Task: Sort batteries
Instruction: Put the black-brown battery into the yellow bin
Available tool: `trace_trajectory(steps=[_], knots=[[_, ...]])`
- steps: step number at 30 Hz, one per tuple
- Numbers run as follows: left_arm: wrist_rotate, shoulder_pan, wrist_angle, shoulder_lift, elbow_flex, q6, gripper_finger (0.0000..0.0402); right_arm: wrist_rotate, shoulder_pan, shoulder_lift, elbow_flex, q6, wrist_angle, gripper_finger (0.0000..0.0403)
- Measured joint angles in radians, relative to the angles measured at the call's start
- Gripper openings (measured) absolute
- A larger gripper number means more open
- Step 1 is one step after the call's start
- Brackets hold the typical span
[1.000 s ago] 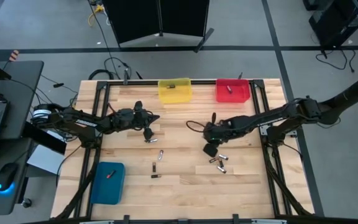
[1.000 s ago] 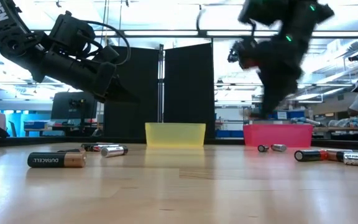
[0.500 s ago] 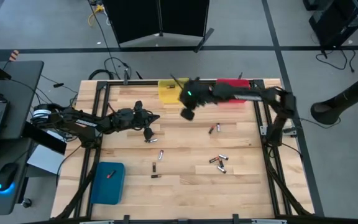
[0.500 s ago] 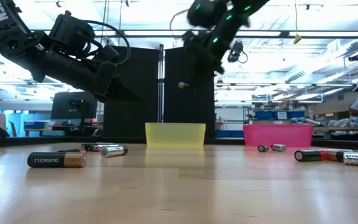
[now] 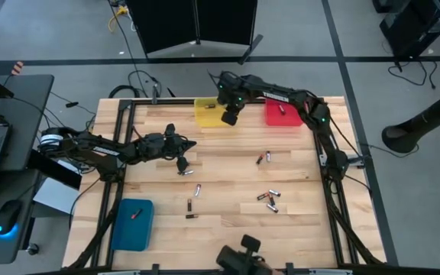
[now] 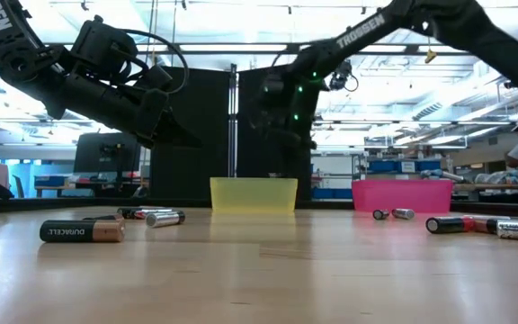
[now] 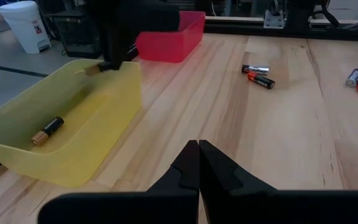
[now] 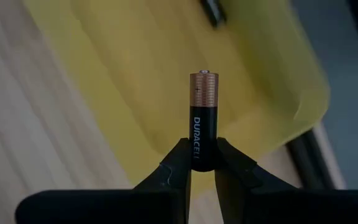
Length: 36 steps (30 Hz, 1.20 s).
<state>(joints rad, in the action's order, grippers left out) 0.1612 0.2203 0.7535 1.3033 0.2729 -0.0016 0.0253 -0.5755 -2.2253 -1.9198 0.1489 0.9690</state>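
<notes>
My right gripper [image 5: 230, 117] hangs over the right end of the yellow bin [image 5: 208, 114], shut on a black-and-copper battery [image 8: 204, 118]. One battery [image 7: 47, 130] lies on the floor of the yellow bin. My left gripper [image 5: 182, 162] waits shut and empty above the table's left-centre. Loose batteries lie on the wood: a pair [image 5: 263, 157], a cluster [image 5: 268, 200] and several near the middle [image 5: 192, 203]. The red bin [image 5: 289, 116] and the blue bin [image 5: 132, 221] each hold a cell. My right gripper pinches the battery's black end [image 8: 202, 158] between its two fingertips. The battery runs on in line with the fingers, its copper end [image 8: 204, 84] away from them. The fingers slant steeply down from above. The battery is lifted clear, above the yellow bin.
The yellow and red bins stand side by side at the far edge, and the blue bin sits at the near left. A black frame rail [image 5: 323, 153] runs along the right side. Bare wood lies between the scattered batteries.
My right gripper has swept from the battery cluster at the right-centre toward the far edge and left, rolling as it went. It now hangs over the yellow bin with the battery in its fingers.
</notes>
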Motion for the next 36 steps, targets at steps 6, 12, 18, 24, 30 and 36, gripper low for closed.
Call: trace_trajectory(steps=[6,12,18,24,30,36], knots=[[-0.001,0.000,-0.001,0.000,0.000,0.001,0.0006,0.000,0.000,-0.013,-0.001,-0.051,0.028,0.0056],[-0.001,0.000,-0.004,0.000,0.000,0.001,0.0006,-0.008,0.021,0.001,-0.001,-0.046,0.021,0.0056],[-0.004,0.000,-0.005,0.000,0.000,0.000,0.0006,-0.027,0.016,0.002,0.006,0.055,-0.083,0.0056],[-0.009,0.000,0.003,0.000,0.000,-0.001,0.0006,-0.092,-0.016,-0.004,0.009,0.065,-0.128,0.0056],[-0.009,0.000,0.004,0.000,0.000,-0.001,0.0006,-0.106,-0.025,-0.059,0.010,0.084,-0.157,0.0056],[-0.009,0.000,0.004,0.000,0.000,-0.002,0.0006,-0.115,-0.035,-0.081,0.010,0.090,-0.184,0.0056]])
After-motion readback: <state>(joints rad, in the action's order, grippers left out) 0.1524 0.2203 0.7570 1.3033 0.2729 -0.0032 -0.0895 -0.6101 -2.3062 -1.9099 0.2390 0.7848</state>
